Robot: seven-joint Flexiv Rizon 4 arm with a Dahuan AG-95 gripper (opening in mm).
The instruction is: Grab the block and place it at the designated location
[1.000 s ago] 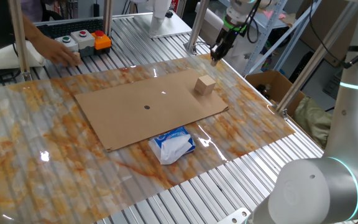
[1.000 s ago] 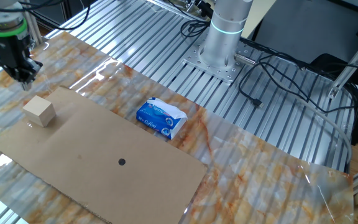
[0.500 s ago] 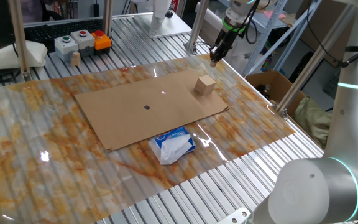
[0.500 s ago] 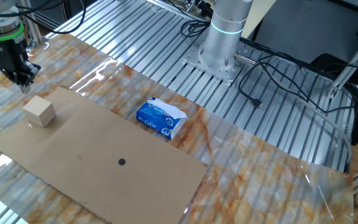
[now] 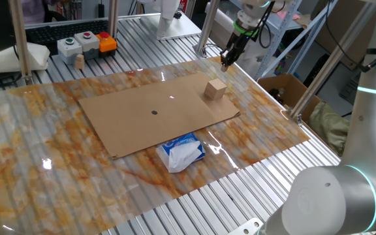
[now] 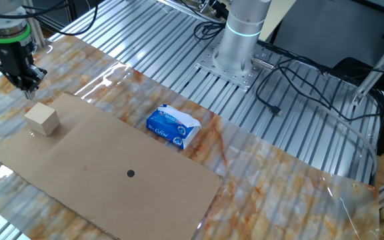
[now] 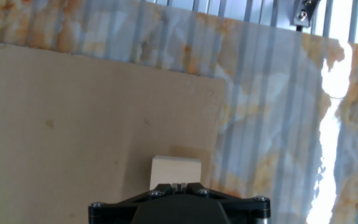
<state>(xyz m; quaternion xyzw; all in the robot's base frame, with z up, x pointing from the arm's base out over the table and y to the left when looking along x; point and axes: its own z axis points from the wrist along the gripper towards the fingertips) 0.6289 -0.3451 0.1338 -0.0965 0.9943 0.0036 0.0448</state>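
Observation:
The block [image 5: 215,89] is a light tan wooden cube near the far right corner of the brown cardboard sheet [image 5: 129,121]. It also shows in the other fixed view [image 6: 42,119] and in the hand view [image 7: 175,171], just ahead of the fingertips. The black dot [image 5: 154,112] sits mid-sheet, also seen in the other fixed view [image 6: 131,174]. My gripper [image 5: 226,62] hangs above the table beyond the block, fingers together and empty. It shows in the other fixed view [image 6: 27,89] too.
A blue-and-white tissue packet [image 5: 182,151] lies off the sheet's near edge. A button box [image 5: 87,43] and a small wooden peg [image 5: 79,61] stand at the back left. A cardboard box [image 5: 284,89] sits beyond the table's right side. The arm's base [image 6: 240,40] stands on the table at the front right.
A person's hand by the button box has withdrawn, leaving the peg standing there. My gripper has barely moved.

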